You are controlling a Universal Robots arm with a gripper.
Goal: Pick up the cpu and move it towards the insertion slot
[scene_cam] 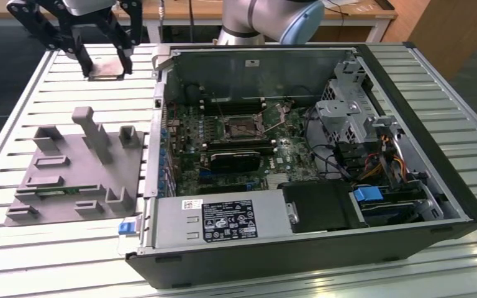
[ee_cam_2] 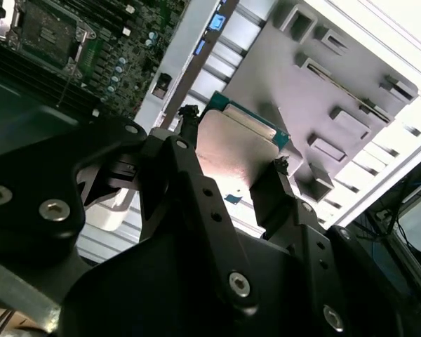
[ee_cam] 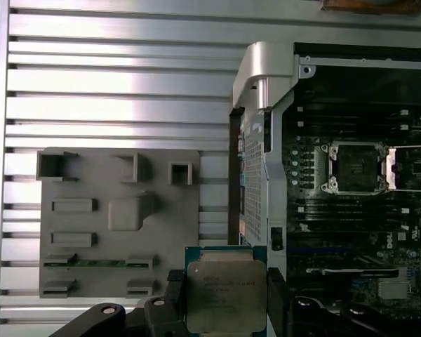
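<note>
The gripper [scene_cam: 106, 65] is raised above the slatted table [scene_cam: 23, 112], at the far left of the exterior view. Its fingers [ee_cam_2: 186, 151] are closed on opposite edges of the cpu [ee_cam: 226, 295], holding it flat and clear of every surface. The grey plate [scene_cam: 72, 174] with blocks and posts lies on the table nearer the camera, to the left of the open computer case [scene_cam: 305, 155]. The insertion slot [scene_cam: 243, 128] sits on the green motherboard inside the case, well apart from the cpu.
</note>
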